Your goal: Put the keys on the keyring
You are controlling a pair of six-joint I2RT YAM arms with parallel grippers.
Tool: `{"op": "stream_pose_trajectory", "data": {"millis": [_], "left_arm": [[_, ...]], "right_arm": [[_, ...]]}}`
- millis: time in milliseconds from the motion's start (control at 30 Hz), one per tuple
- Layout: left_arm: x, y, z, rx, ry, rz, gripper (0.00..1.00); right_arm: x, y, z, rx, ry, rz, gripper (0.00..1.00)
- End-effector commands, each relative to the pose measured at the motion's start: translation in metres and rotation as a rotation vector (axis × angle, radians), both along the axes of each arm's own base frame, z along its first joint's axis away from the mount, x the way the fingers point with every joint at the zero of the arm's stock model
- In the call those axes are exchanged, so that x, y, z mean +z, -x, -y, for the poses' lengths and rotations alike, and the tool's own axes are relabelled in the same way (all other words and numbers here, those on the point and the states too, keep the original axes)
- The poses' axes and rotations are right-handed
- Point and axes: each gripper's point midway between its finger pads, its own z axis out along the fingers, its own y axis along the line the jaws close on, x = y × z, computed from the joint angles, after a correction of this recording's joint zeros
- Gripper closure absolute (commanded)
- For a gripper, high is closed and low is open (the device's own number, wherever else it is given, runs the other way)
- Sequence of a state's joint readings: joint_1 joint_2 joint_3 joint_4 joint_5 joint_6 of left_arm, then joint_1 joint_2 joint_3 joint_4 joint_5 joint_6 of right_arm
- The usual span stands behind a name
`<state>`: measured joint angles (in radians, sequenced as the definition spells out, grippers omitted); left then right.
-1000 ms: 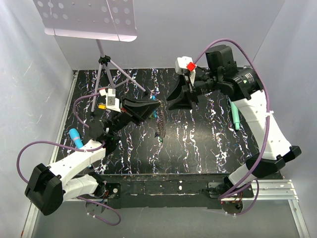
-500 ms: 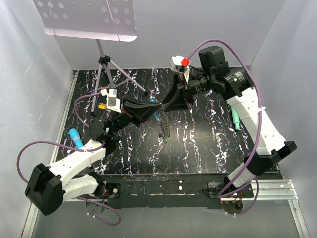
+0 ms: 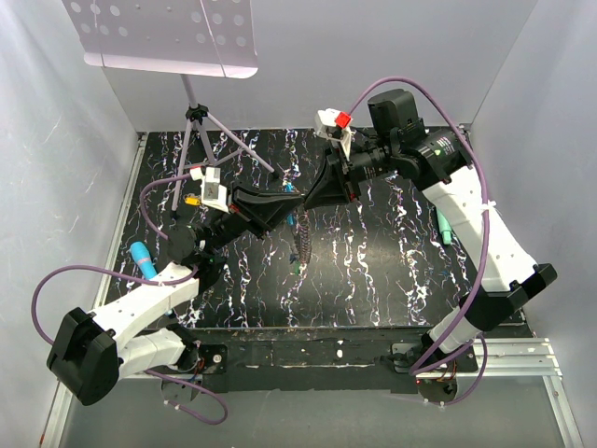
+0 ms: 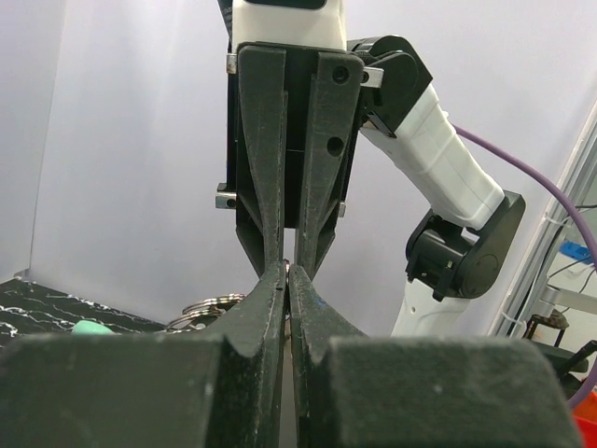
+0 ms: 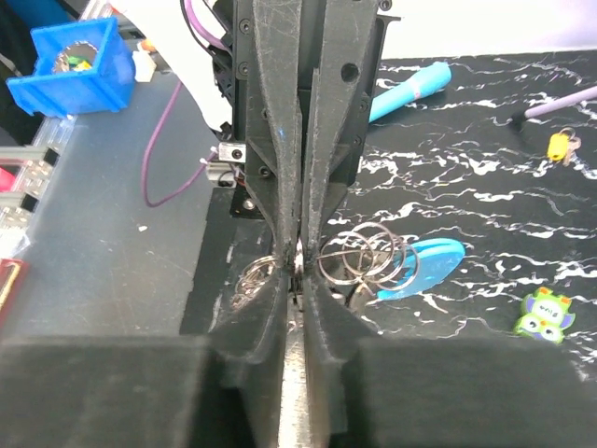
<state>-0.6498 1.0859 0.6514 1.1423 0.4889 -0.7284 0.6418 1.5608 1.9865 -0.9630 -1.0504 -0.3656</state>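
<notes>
Gripping the top end of the keyring (image 3: 300, 235) with the left fingers (image 3: 280, 198), squeezed fully together. Meeting them tip to tip with the right fingers (image 3: 317, 189), nearly closed on that same end. Hanging as a slim line toward the tabletop (image 3: 392, 271), long axis far-to-near from above, keys (image 3: 297, 269) lowest. Beyond the tabletop edge, holding unreadable bits: a blue bin (image 5: 70, 61).
</notes>
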Motion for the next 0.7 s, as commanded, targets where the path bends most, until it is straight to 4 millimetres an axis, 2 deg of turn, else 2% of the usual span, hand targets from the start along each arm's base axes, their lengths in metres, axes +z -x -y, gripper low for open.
{"op": "stream_pose_trajectory", "data": {"millis": [0, 67, 233, 267, 333, 367, 433, 467, 500, 667], "left_arm": [[0.022, 0.007, -0.007, 0.015, 0.046, 0.053, 1.00], [0.022, 0.006, -0.007, 0.015, 0.047, 0.052, 1.00], [0.020, 0.006, -0.008, 0.015, 0.042, 0.034, 0.98], [0.020, 0.007, -0.010, 0.020, 0.040, 0.031, 0.89], [0.014, 0.009, -0.013, 0.019, 0.006, 0.008, 0.63], [0.011, 0.011, -0.014, 0.014, -0.027, -0.005, 0.45], [-0.001, 0.012, -0.017, 0.013, -0.131, -0.042, 0.19], [-0.010, 0.015, -0.017, 0.008, -0.207, -0.065, 0.09], [-0.015, 0.016, -0.018, 0.011, -0.271, -0.080, 0.02], [-0.054, 0.027, -0.021, -0.026, -0.588, -0.100, 0.02]], "right_arm": [[0.011, 0.003, -0.001, 0.012, -0.035, 0.027, 0.90], [0.010, 0.003, -0.001, 0.014, -0.033, 0.030, 0.99], [0.004, 0.002, 0.001, 0.011, -0.016, 0.052, 0.99], [0.001, 0.001, 0.002, 0.009, -0.007, 0.060, 0.99], [-0.004, 0.000, 0.006, 0.008, 0.016, 0.099, 0.99], [-0.008, 0.002, 0.010, 0.009, 0.045, 0.105, 0.99], [-0.018, 0.003, 0.018, 0.022, 0.096, 0.144, 0.99], [-0.025, 0.006, 0.024, 0.036, 0.130, 0.154, 0.99], [-0.032, 0.006, 0.027, 0.053, 0.161, 0.187, 0.99], [-0.062, 0.013, 0.048, 0.140, 0.320, 0.291, 0.99]]}}
